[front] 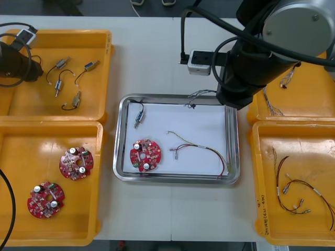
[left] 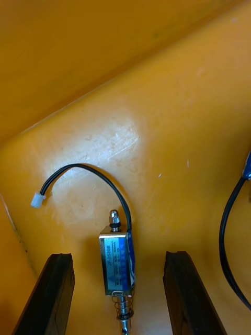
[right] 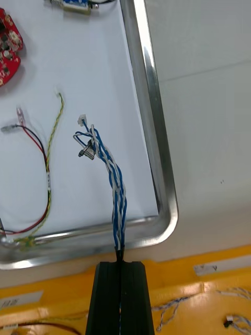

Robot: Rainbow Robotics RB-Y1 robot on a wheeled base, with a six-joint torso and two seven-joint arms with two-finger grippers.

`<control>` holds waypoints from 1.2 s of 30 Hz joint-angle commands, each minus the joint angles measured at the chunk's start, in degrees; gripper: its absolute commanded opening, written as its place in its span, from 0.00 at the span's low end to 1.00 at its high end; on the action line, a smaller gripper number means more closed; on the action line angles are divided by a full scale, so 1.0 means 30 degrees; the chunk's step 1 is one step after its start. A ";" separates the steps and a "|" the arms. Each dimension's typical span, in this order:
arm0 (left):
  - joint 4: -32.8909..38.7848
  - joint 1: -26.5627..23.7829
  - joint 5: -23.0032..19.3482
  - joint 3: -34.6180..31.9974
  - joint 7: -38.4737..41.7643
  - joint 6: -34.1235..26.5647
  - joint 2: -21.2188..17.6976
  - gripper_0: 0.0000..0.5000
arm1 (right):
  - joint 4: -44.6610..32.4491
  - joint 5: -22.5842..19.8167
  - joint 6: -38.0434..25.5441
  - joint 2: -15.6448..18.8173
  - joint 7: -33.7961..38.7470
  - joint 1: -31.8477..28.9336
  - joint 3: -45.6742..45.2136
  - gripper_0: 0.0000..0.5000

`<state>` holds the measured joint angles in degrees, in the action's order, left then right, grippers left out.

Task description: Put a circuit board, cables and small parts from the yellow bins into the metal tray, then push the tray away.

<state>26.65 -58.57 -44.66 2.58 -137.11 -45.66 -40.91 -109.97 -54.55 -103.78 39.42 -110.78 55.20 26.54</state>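
My right gripper point(right: 121, 264) is shut on a twisted blue and white cable point(right: 112, 172), which hangs over the far right corner of the metal tray point(right: 156, 131). From the front, the cable's end point(front: 196, 96) sticks out from under the right arm point(front: 251, 73) at the tray's far right corner. A red circuit board point(front: 145, 155), a small metal part point(front: 140, 117) and a red and yellow cable point(front: 201, 149) lie in the tray point(front: 178, 179). My left gripper point(left: 120, 256) is open, low in the far left bin point(front: 99, 42), with a small metal part point(left: 117, 261) between its fingers.
Several small metal parts point(front: 58, 86) lie in the far left bin. Two circuit boards point(front: 76, 163) sit in the near left bin point(front: 15, 141). Red and black cables point(front: 296, 193) fill the near right bin point(front: 267, 157). The far right bin point(front: 314, 89) holds more twisted cables.
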 commanded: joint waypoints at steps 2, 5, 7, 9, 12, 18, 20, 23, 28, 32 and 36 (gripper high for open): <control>0.0199 0.0684 -0.1137 -0.0508 -0.1964 0.0396 -0.0981 1.00 | 0.0708 0.0460 0.1987 -0.0602 -0.0194 0.0876 0.2139 0.00; 0.0199 0.0684 -0.1167 -0.0508 -0.1934 0.0396 -0.0952 1.00 | 0.1265 0.0636 0.2954 -0.0719 -0.0311 0.0847 0.3018 0.00; 0.0199 0.0684 -0.1254 -0.0508 -0.1905 0.0396 -0.0952 1.00 | 0.1675 0.0841 0.3452 -0.0778 -0.0341 0.0876 0.3575 0.00; 0.0169 0.0684 -0.1430 -0.0508 -0.1905 0.0396 -0.0893 1.00 | 0.1968 0.1163 0.3892 -0.0807 -0.0458 0.0876 0.4131 0.00; 0.0199 0.0684 -0.1577 -0.0390 -0.1905 0.0396 -0.0805 1.00 | 0.2496 0.1573 0.4829 -0.0778 -0.0575 0.0876 0.4922 0.00; 0.0199 0.0684 -0.2309 0.0459 -0.1729 0.0748 -0.0805 0.00 | 0.3609 0.1661 0.5825 -0.0836 -0.0956 0.0847 0.5596 0.00; 0.0199 0.0684 -0.2338 0.0547 -0.1759 0.0807 -0.0805 0.00 | 0.3931 0.1866 0.5942 -0.0836 -0.1102 0.0847 0.5801 0.00; 0.0199 0.0714 -0.2338 0.0547 -0.1759 0.0777 -0.0805 0.00 | 0.4488 0.2423 0.5972 -0.0836 -0.1307 0.0847 0.6124 0.00; 0.0579 0.0684 -0.2807 0.0518 -0.1700 -0.0131 -0.1186 0.00 | 0.5396 0.2980 0.6968 -0.0836 -0.1512 0.0730 0.6856 0.00; 0.1341 0.0684 -0.2837 0.0489 -0.1466 -0.1449 -0.1713 0.00 | 0.5513 0.3361 0.7642 -0.0836 -0.1512 0.0437 0.7061 0.00; 0.1927 0.0684 -0.2749 0.0401 -0.1290 -0.2211 -0.2036 0.00 | 0.5513 0.3478 0.7671 -0.0836 -0.1512 0.0290 0.7208 0.00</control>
<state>29.61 -56.93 -52.56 3.01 -137.11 -50.81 -43.23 -92.83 -44.83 -81.40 37.72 -114.17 55.37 47.47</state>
